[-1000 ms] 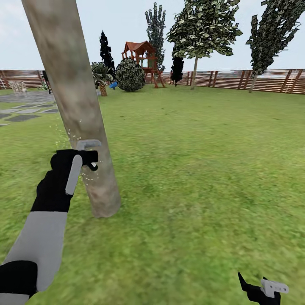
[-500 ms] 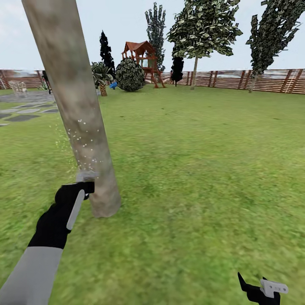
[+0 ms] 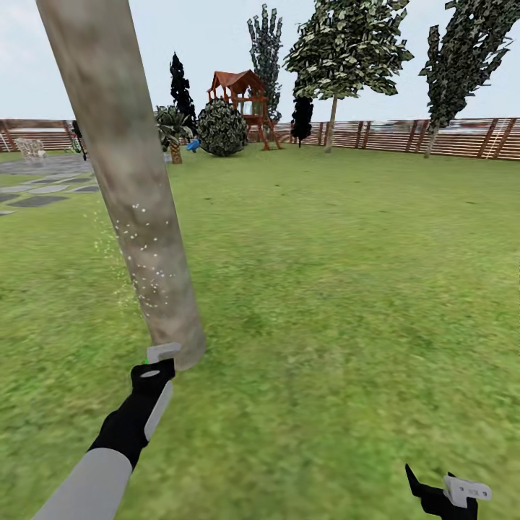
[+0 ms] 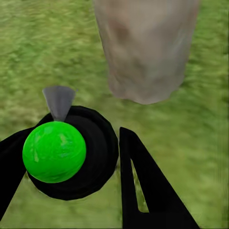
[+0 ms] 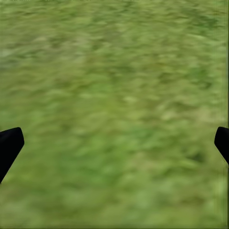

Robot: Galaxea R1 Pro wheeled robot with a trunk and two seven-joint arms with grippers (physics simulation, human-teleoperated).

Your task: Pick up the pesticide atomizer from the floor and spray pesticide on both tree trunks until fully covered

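Item 1: thick pale grey-beige tree trunk with mottled brownish patches (image 3: 137,202). It is rising from the blurry green grass lawn floor (image 3: 347,289), its long axis leaning toward 11 o'clock in the head view, its base sitting at about 8 o'clock from the picture's middle. The left wrist view is showing the trunk's foot (image 4: 145,52) meeting the grass.

Item 2: fine cloud of whitish-green pesticide specks (image 3: 141,253). It is clinging to the lower trunk and drifting just off its 9 o'clock edge.

Item 3: pesticide atomizer with a round bright green body (image 4: 54,151) seated in a black collar, with a grey cone-shaped nozzle (image 4: 58,101). The nozzle is pointing toward the trunk's foot, near it but not touching. In the head view only a small green-and-white bit (image 3: 160,353) is peeking out above the gripper, just beside the trunk's base.

Item 4: left gripper, black with a pale grey strip (image 3: 153,370). It is closing on the atomizer, one black finger (image 4: 143,186) lying beside the collar, the arm reaching up from 7 o'clock.

Item 5: right gripper, black with a white plate (image 3: 448,495). It is hanging low at 5 o'clock over bare grass, its fingertips (image 5: 10,143) standing wide apart and holding nothing.

Item 6: brown horizontal-slat wooden fence (image 3: 404,136), running along the far edge at 12 to 3 o'clock.
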